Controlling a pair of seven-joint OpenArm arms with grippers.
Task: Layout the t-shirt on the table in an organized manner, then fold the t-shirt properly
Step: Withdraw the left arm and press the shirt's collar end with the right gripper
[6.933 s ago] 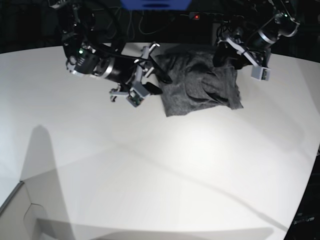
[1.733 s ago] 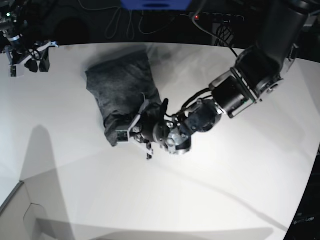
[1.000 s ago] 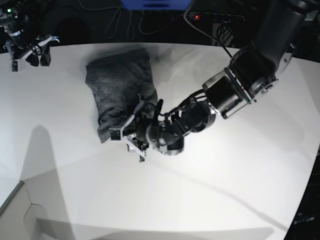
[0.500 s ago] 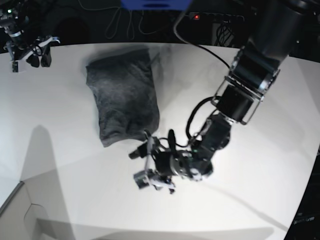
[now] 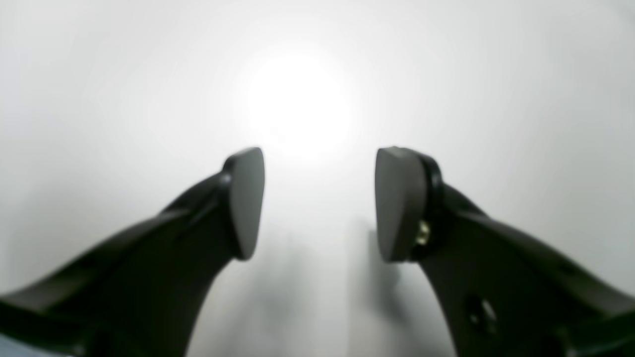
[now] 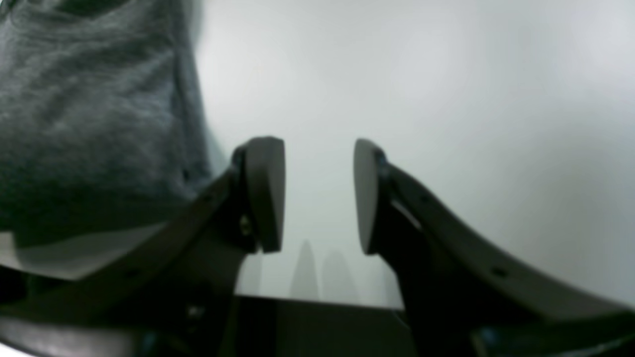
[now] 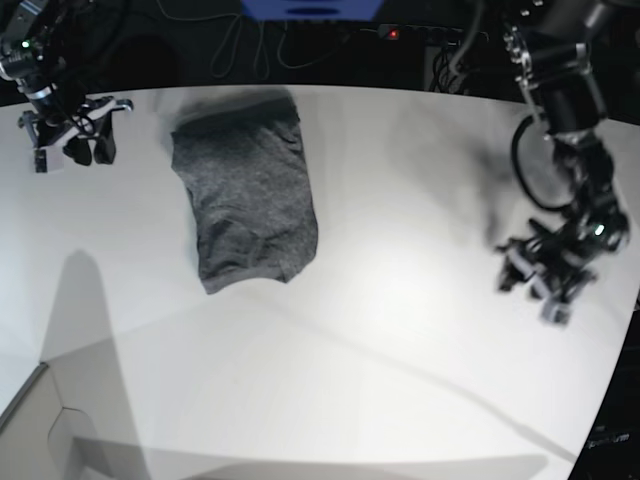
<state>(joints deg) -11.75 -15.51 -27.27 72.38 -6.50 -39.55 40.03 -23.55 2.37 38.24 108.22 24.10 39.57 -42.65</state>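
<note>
1. We worked over the table (image 7: 330,330), a broad white top with a curved far edge; behind it lay a dark background with cables and a small red light.
2. The left gripper (image 5: 317,201) hung above bare white tabletop. In its wrist view the two dark fingers (image 5: 245,198) stood well apart, with nothing between them but the bright surface and their faint shadows.
3. In the base view the left gripper (image 7: 545,275) was blurred, low over the table near that view's right edge, well apart from the shirt.
4. The right gripper (image 6: 317,193) also stood with its jaws parted and empty. Between the pads (image 6: 265,191) we saw only pale table.
5. In the base view the right gripper (image 7: 70,135) sat at the far left corner of the table, near the shirt's upper left side but not touching it.
6. The t-shirt (image 7: 245,190) lay flat on the table as a compact, roughly rectangular grey bundle, slightly wider at the far end and a little wrinkled at the near edge.
7. In the right wrist view the t-shirt (image 6: 89,109) filled the upper left, just beside the left finger.
8. A long grey shadow crossed the near left of the table.
</note>
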